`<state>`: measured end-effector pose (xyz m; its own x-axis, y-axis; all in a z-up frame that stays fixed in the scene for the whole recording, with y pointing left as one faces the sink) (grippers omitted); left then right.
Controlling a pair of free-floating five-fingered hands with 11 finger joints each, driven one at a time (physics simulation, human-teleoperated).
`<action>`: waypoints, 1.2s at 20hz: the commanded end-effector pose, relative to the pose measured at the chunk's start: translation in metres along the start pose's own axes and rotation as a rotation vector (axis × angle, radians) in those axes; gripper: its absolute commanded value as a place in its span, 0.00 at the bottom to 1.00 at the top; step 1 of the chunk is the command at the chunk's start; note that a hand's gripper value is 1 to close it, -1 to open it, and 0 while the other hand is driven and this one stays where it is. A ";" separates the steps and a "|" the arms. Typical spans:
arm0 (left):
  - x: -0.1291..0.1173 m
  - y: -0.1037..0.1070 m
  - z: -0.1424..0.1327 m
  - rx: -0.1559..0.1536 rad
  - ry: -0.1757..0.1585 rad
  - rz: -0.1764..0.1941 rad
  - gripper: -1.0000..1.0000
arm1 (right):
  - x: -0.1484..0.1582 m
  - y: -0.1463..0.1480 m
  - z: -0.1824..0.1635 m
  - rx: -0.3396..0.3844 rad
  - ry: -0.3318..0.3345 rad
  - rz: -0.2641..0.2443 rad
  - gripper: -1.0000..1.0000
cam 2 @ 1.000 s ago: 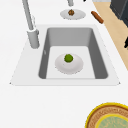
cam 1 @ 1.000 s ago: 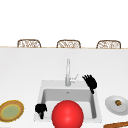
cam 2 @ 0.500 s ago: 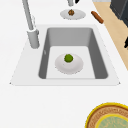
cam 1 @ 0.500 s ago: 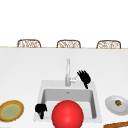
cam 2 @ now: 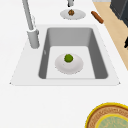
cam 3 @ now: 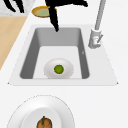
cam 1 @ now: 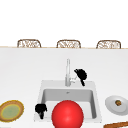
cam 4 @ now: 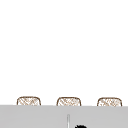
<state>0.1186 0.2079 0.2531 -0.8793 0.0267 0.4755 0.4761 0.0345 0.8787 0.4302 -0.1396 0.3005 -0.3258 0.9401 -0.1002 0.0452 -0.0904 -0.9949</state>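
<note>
My right hand (cam 1: 81, 74) hovers open just right of the faucet (cam 1: 67, 72), close to its side lever (cam 1: 73, 80), one finger pointing down; contact is unclear. From the right side, the right hand (cam 3: 60, 7) hangs above the sink's far end. My left hand (cam 1: 40, 109) stays open at the sink's front-left corner. In the basin a white plate (cam 2: 76, 67) holds a small green fruit (cam 2: 68, 58). A large red ball (cam 1: 67, 117) covers the sink's front edge in the front view.
A yellow-rimmed plate (cam 1: 11, 110) lies on the counter left of the sink (cam 1: 40, 87). To the right, a white plate (cam 1: 111, 103) carries a brown item (cam 1: 118, 102), with a brown stick-like object (cam 1: 116, 125) beside it. Wicker chairs (cam 1: 28, 43) line the back.
My right hand has moved left and slightly up, from above the sink's right rim to beside the faucet. The left hand and the plates stay where they were.
</note>
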 end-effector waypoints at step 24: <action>0.000 0.000 0.000 0.000 0.000 0.000 0.50 | -0.026 0.037 -0.150 0.531 -0.006 -0.151 0.00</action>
<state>0.1186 0.2079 0.2531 -0.8793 0.0267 0.4755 0.4761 0.0345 0.8787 0.5659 -0.1188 0.2770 -0.2982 0.9537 0.0384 -0.4157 -0.0936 -0.9047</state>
